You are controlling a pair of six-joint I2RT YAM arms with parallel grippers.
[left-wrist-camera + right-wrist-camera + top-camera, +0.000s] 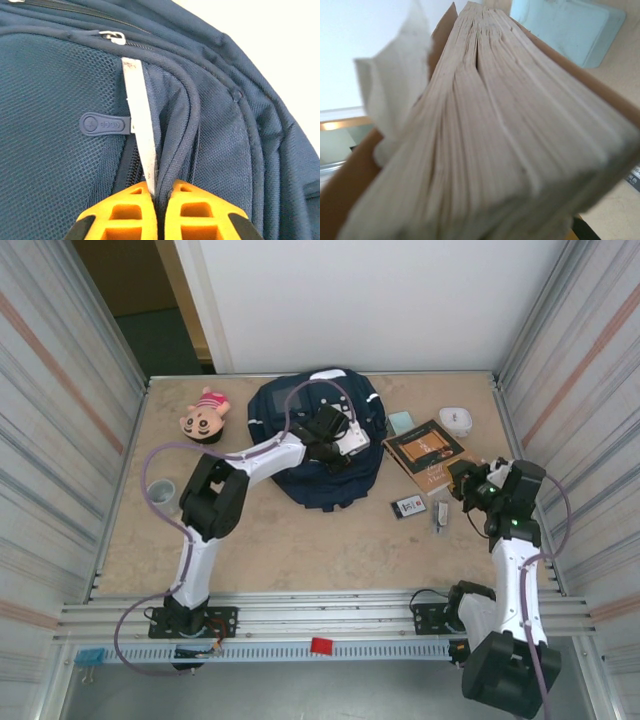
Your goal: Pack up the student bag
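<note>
Left gripper (157, 192) jaws pinch the navy-blue fabric backpack (330, 485) (its white stripe (140, 130)); right gripper (462, 480) jaws clamp a brown-covered book (425, 450).

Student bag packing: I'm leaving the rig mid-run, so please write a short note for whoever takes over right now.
Left pincer: shut, pinching a fabric fold beside the white stripe on the student bag.
Right pincer: appears closed on a corner of the brown book, right of the bag.
Bag: lies at the back middle of the table; I cannot tell if any compartment is open.
Done: nothing visibly packed.
Left: open the bag; load the book, plush doll, pale-blue item, white item and small card.
</note>
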